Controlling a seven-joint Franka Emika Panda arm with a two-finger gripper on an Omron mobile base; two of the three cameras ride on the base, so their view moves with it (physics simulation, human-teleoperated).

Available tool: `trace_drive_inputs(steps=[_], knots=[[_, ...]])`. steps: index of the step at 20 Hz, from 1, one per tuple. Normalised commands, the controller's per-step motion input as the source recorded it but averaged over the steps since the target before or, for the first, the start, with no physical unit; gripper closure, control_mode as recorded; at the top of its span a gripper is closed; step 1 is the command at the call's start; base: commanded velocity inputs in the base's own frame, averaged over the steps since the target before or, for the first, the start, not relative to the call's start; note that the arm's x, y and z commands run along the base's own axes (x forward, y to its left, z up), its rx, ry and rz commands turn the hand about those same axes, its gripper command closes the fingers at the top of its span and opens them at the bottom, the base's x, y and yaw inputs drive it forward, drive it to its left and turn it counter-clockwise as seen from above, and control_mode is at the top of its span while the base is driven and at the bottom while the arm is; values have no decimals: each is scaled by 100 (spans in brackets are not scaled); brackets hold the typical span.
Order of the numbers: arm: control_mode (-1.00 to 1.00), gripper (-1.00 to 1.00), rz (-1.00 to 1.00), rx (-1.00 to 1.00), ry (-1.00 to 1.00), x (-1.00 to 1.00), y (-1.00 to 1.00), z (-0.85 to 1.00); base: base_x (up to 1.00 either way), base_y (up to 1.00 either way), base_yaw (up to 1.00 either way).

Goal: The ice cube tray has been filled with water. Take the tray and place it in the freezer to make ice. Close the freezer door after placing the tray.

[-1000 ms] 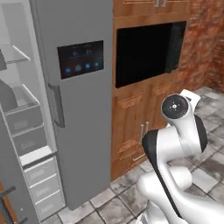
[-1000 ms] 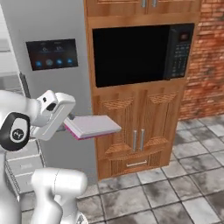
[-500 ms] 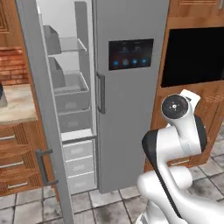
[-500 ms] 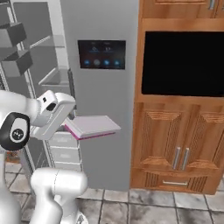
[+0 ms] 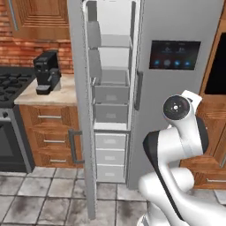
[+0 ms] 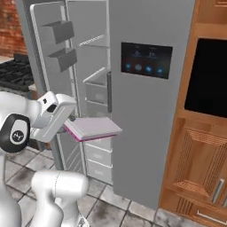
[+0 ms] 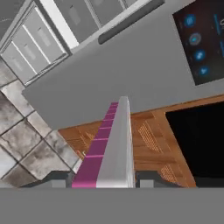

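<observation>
The ice cube tray [image 6: 92, 127] is a thin pale slab with a magenta edge, held level in front of the robot. My gripper [image 6: 70, 128] is shut on its near end. In the hand view the tray [image 7: 114, 148] runs edge-on up from between the fingertips [image 7: 148, 179]. The freezer [image 5: 111, 88] is open just ahead, showing pale shelves and drawers. Its freezer door [image 5: 82, 110] is swung out to the left, edge-on in the left base view, and its inner bins [image 6: 58, 31] face me in the right base view. The tray hangs outside the compartment, level with the lower drawers.
The fridge's other door [image 6: 146, 60] with a black lit panel is closed, right of the opening. A wooden cabinet with a black oven front [image 6: 207, 77] stands further right. Left of the freezer are a counter with a black coffee machine [image 5: 47, 73], drawers [image 5: 52, 141] and a stove [image 5: 9, 84].
The whole picture has slid right: the base has turned left on the spot, from facing the oven cabinet to facing the open freezer. The tray stays gripped in the same pose.
</observation>
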Motion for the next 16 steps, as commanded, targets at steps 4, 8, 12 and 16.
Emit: trace_drive_inputs(steps=[4, 8, 12, 16], knots=[[100, 100, 0, 0, 0, 0, 0, 0, 0, -29, 52], [100, 100, 0, 0, 0, 0, 0, 0, 0, -29, 50], [100, 100, 0, 0, 0, 0, 0, 0, 0, -26, 46], [100, 100, 0, 0, 0, 0, 0, 0, 0, -20, 41]])
